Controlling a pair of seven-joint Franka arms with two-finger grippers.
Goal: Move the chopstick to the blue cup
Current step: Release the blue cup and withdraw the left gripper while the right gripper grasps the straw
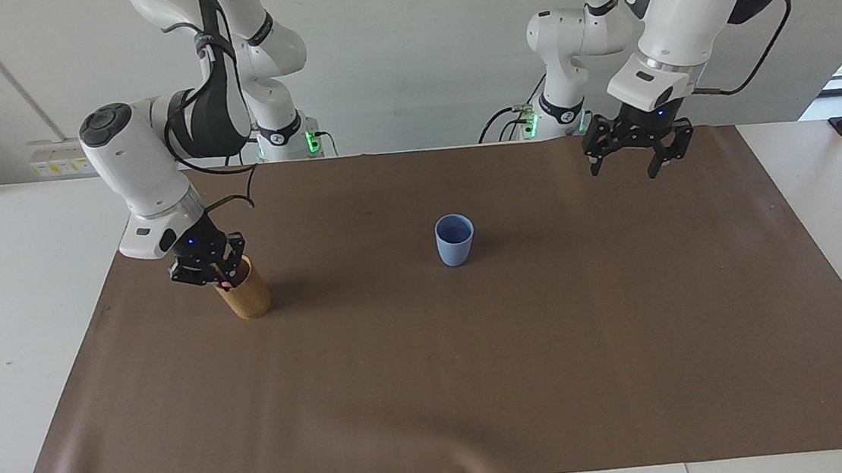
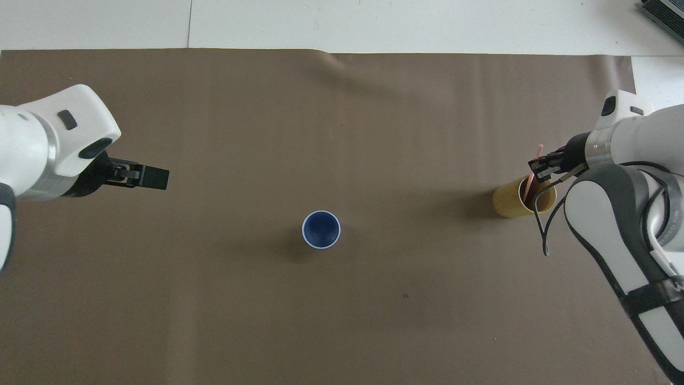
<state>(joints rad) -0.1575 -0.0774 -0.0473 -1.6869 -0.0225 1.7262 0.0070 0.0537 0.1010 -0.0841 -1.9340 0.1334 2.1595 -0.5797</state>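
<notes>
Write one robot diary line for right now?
right gripper: shut on chopstick at tan cup | left gripper: open, raised | blue cup: empty

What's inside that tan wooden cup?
A thin pink chopstick pokes out of the tan cup, at the right claw. Anything deeper inside is hidden.

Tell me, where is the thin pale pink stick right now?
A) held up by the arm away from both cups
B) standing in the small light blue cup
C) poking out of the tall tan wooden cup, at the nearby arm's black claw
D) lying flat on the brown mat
C: the pink stick rises from the tan cup, with the right gripper shut at its mouth; the blue cup looks empty.
</notes>
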